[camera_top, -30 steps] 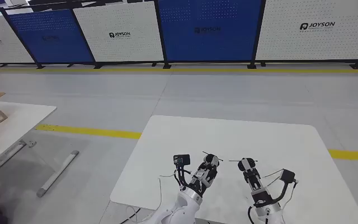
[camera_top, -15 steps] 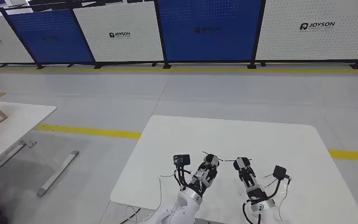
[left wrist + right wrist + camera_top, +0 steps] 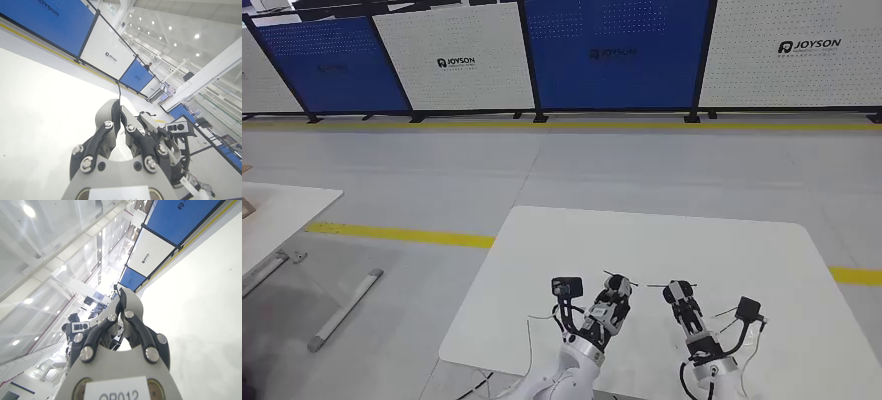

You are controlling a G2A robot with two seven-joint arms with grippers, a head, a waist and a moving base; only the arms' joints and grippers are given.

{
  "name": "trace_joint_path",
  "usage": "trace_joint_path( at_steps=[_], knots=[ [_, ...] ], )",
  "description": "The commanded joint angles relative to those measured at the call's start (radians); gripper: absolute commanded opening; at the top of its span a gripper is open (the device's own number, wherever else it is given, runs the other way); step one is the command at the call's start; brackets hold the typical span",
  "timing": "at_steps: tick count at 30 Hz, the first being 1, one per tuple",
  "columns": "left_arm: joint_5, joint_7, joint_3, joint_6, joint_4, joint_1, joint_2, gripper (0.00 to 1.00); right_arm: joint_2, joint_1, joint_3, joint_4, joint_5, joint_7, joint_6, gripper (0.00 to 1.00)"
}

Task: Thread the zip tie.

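left gripper: my left gripper [image 3: 120, 106] has its fingers pinched together on the zip tie tail [image 3: 119, 91]. The thin black strip sticks out past the tips with a slight bend.
right gripper: my right gripper [image 3: 121, 292] has its fingers narrow, clamped on a black strap. The small blocky zip tie head [image 3: 115, 286] pokes out just past the tips.
where: in the top view both grippers are over the 6 o'clock part of the white table [image 3: 642, 240]. The right one sits at 3 o'clock of the left, near it, tips apart.
gap: tail and head are not touching. I cannot make out the strap between them.
step: my read is that I'm lining the tail up with the head's slot. Nothing is threaded yet.
do it well: keep both pinches firm, no regrip. Turn the head so its slot faces 9 o'clock toward the tail. Feed the tail in slowly, straight along the slot.
risk: the free tail looks floppy. It could buckle or slide past the head.
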Motion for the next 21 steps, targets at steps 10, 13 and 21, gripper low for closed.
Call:
trace_joint_path(
  at_steps=[10, 13, 21],
  knots=[
    [-0.002, 0.006, 0.0, -0.011, 0.001, 0.002, -0.001, 0.0, -0.004, -0.007, -0.005, -0.007, -0.008, -0.006, 0.003, 0.0],
    [-0.002, 0.006, 0.0, -0.011, 0.001, 0.002, -0.001, 0.0, -0.006, -0.013, -0.008, -0.01, -0.012, -0.012, -0.009, 0.0],
    [-0.002, 0.006, 0.0, -0.011, 0.001, 0.002, -0.001, 0.0, -0.012, -0.009, -0.01, -0.009, -0.015, -0.009, -0.013, 0.0]
  ],
)
